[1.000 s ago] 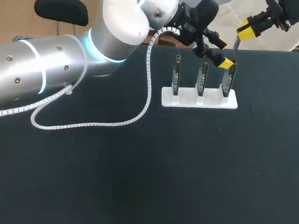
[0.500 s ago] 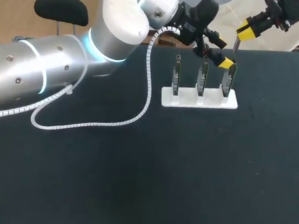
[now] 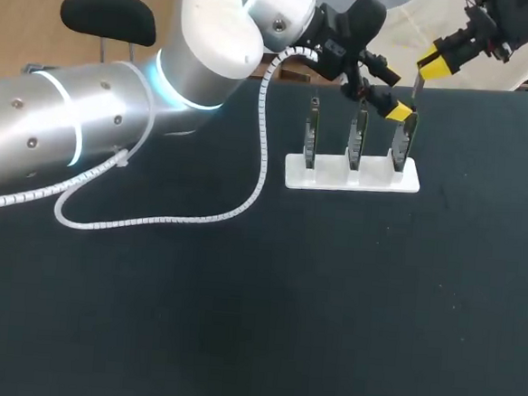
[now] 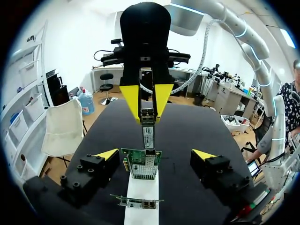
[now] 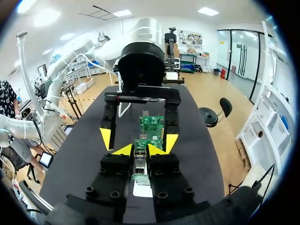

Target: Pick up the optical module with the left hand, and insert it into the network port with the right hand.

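A silver left arm (image 3: 69,139) with a white coiled cable (image 3: 199,216) reaches in over the matte black table (image 3: 282,326) toward its far edge. There, right of the middle, stands a flat white rectangular base (image 3: 352,175) that carries three upright green circuit boards in a row.

The left gripper (image 4: 155,154) sits at the rightmost green circuit board (image 4: 142,165). Its yellow-tipped fingers are spread wide, one on each side of the board, and touch nothing.

The right gripper (image 5: 140,150) hangs over the table's far edge, above that same board, fingers pressed onto the slim metal optical module (image 4: 148,136) from two sides. The module points down, with its lower end just at the board's top edge; whether they touch cannot be told.
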### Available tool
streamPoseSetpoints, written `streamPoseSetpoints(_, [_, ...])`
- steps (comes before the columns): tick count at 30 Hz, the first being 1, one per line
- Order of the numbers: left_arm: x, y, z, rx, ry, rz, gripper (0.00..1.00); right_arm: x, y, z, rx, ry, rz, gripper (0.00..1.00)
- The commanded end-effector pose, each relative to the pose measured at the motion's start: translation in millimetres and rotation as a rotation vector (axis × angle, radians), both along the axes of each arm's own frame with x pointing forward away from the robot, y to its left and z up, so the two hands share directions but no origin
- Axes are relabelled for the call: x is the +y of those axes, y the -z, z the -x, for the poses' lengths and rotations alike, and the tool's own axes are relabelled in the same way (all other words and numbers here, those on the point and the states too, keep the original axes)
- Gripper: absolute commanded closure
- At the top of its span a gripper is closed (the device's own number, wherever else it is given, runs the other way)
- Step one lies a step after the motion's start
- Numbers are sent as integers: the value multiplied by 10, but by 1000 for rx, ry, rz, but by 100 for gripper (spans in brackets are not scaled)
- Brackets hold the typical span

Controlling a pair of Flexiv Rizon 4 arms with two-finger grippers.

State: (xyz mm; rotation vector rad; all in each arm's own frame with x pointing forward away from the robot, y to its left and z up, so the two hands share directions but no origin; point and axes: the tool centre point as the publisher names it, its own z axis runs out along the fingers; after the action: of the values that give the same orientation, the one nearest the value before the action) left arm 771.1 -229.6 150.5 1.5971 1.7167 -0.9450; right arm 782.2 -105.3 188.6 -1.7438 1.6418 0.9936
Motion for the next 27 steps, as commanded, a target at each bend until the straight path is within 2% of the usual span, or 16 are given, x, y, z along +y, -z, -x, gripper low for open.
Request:
streamPoseSetpoints(1, [-8,-4,-15,2,2,-4,0,-9,11,-66,2,-17,7,100])
streamPoseSetpoints(7, [-8,-4,-15,2,2,-4,0,-18,60,-59,-9,-27,34,100])
streamPoseSetpoints(27, [-8,-4,-15,2,2,-4,0,5,82,8,-5,8,35,100])
